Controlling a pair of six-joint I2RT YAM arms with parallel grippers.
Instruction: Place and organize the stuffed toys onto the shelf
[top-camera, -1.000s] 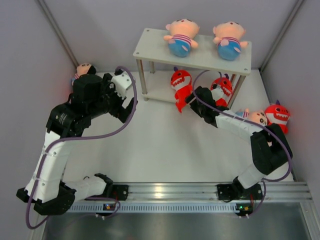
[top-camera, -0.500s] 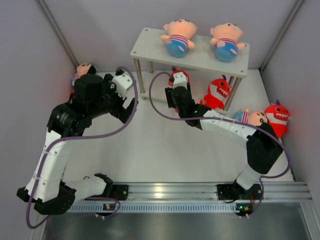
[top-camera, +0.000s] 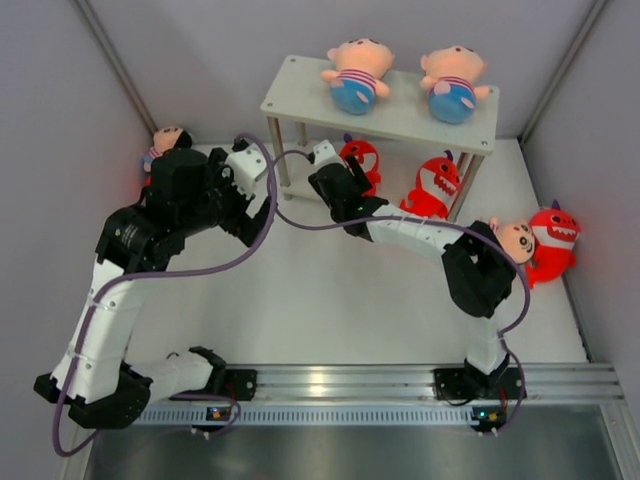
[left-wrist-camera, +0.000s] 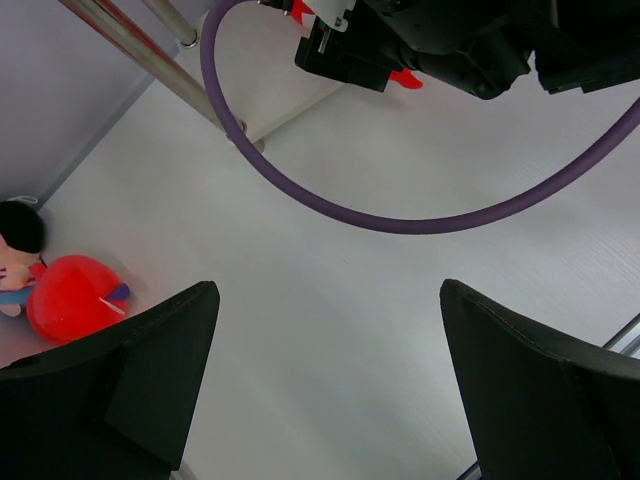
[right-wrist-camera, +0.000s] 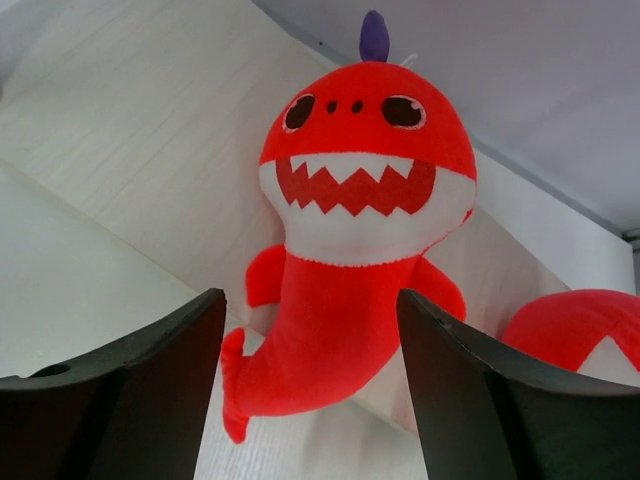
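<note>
The shelf (top-camera: 400, 115) stands at the back. Two peach dolls (top-camera: 355, 75) (top-camera: 455, 82) lie on its top board. Two red sharks sit on the lower board, one at the left (top-camera: 362, 157) and one at the right (top-camera: 436, 186). My right gripper (top-camera: 335, 183) is open just in front of the left shark (right-wrist-camera: 360, 200), whose body lies between and just beyond my fingertips (right-wrist-camera: 310, 300). A third doll (top-camera: 516, 239) and a third shark (top-camera: 553, 234) lie on the table at the right. My left gripper (top-camera: 255, 215) (left-wrist-camera: 330, 300) is open and empty above bare table.
A fourth doll (top-camera: 166, 138) lies at the back left behind my left arm, with a red toy (left-wrist-camera: 70, 300) beside it. A silver shelf leg (left-wrist-camera: 150, 55) and a purple cable (left-wrist-camera: 400, 215) cross the left wrist view. Grey walls close both sides.
My right gripper has swung left along the shelf front to the left shark. That shark now sits further in on the lower board. The shelf shifted slightly left. The left arm has not moved.
</note>
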